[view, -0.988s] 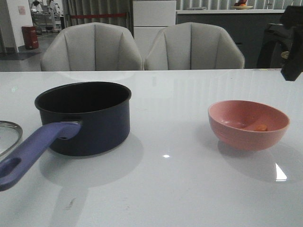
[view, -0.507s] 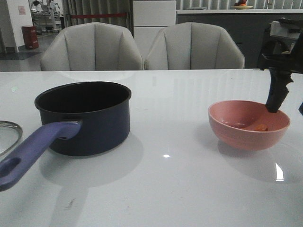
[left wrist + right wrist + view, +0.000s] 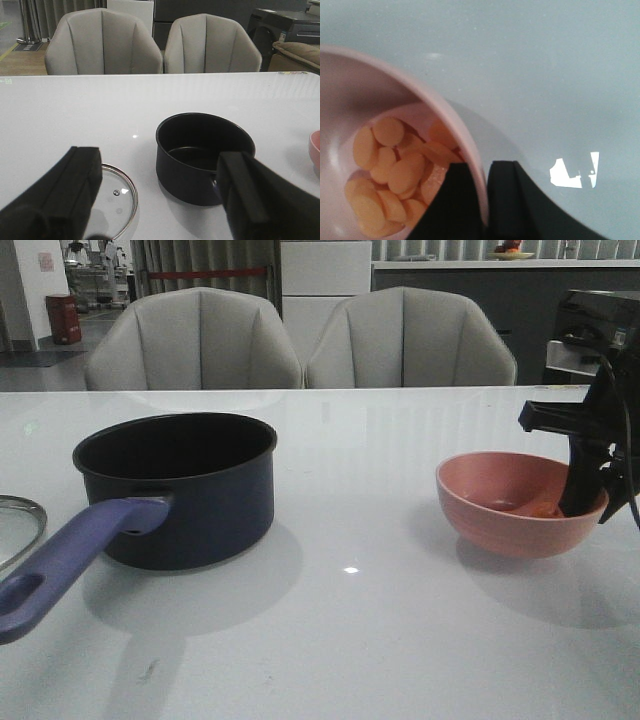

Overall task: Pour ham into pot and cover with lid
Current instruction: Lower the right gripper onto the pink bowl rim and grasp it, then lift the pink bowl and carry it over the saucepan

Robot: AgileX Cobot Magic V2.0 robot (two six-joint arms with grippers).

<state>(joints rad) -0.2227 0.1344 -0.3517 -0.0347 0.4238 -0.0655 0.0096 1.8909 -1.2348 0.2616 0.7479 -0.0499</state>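
Pink bowl (image 3: 522, 502) on the tabletop (image 3: 380, 640) holds the ham (image 3: 395, 175) slices; the right gripper (image 3: 485, 200) pinches its rim, one finger inside, one outside. The grasping step looks done; next comes lifting and tipping over the pot (image 3: 180, 485). The left gripper (image 3: 160, 190) hovers wide open, empty, near the lid (image 3: 114, 197).

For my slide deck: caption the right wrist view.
Right gripper pinching the pink bowl's rim, one finger inside beside the orange ham slices, one outside.
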